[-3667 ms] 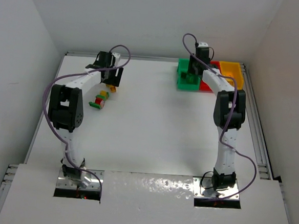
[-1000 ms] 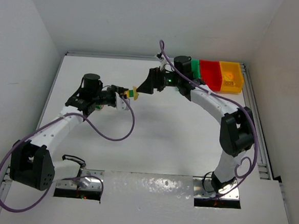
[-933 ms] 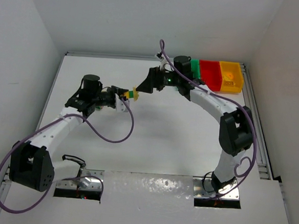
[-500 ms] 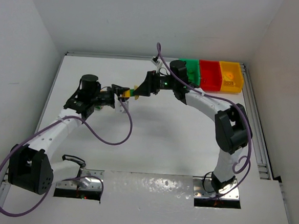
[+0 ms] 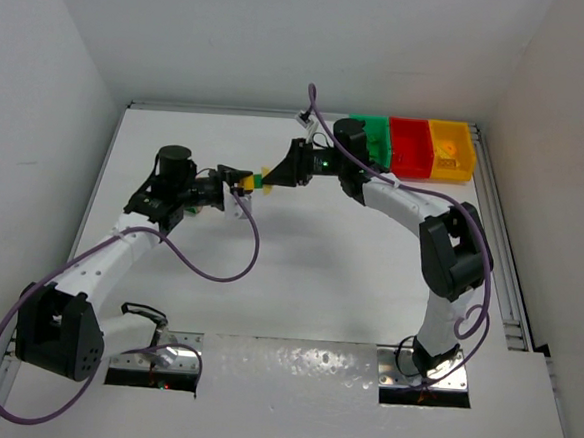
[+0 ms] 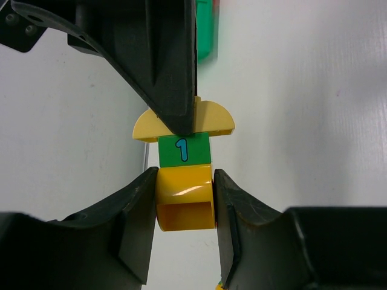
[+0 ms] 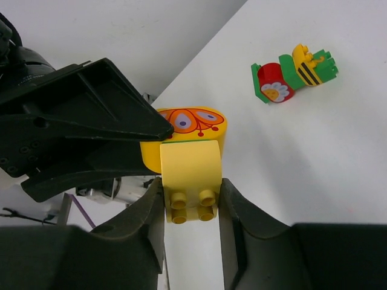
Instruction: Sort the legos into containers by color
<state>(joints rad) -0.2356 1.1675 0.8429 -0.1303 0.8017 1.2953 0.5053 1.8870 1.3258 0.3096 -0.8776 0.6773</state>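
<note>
The yellow brick [image 6: 185,204] is clamped by the left gripper [image 6: 185,180], the yellow arch [image 7: 190,164] by the right gripper [image 7: 191,190]. If they are pulled askew, the green brick [image 6: 184,149] between the grippers may be dropped.

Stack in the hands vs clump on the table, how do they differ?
The held stack is clamped between left hand and right hand; the loose clump lies untouched on the table. Held stack is yellow-green-yellow; loose clump adds red. Held stack shows a 1 and a butterfly; loose clump a flower and black stripes. Both mix green and yellow.
</note>
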